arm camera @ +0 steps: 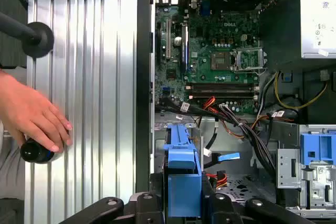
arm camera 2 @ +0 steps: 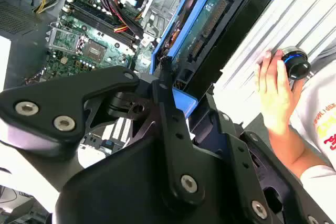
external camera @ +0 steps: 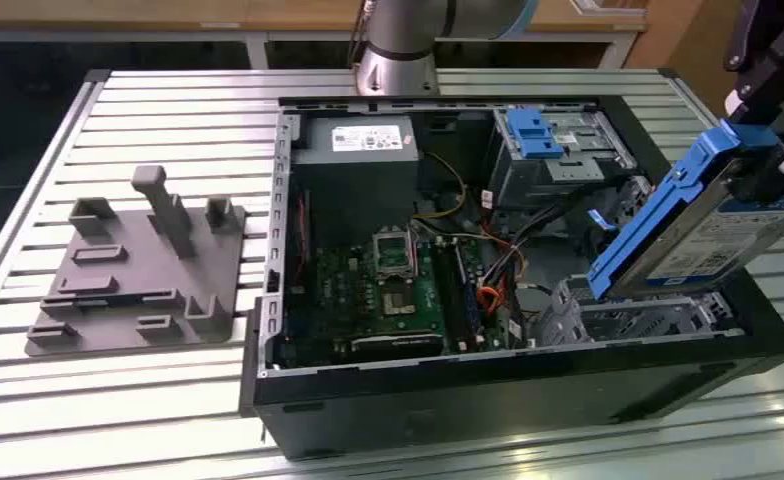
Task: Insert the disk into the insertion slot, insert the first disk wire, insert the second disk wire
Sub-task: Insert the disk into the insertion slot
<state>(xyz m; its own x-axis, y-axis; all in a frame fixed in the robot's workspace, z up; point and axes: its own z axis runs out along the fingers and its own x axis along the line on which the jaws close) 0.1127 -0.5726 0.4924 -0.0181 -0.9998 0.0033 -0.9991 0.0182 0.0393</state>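
Gripping the disk point(external camera: 712, 225) by the upper end of its blue caddy point(arm camera: 184, 177), our claw point(external camera: 770, 160) is clenched on it, holding it tilted with the lower end just above the insertion slot point(external camera: 639, 322) at the case's point(external camera: 499, 385) corner. We judge the drive rigid, heavy and shock-sensitive, so the plastic caddy frame is the safer hold. Sheet-metal cage walls leave little side room, cables point(external camera: 499, 250) lie near, and a person's hand point(arm camera: 32, 119) rests on the surface point(arm camera: 94, 77) outside.
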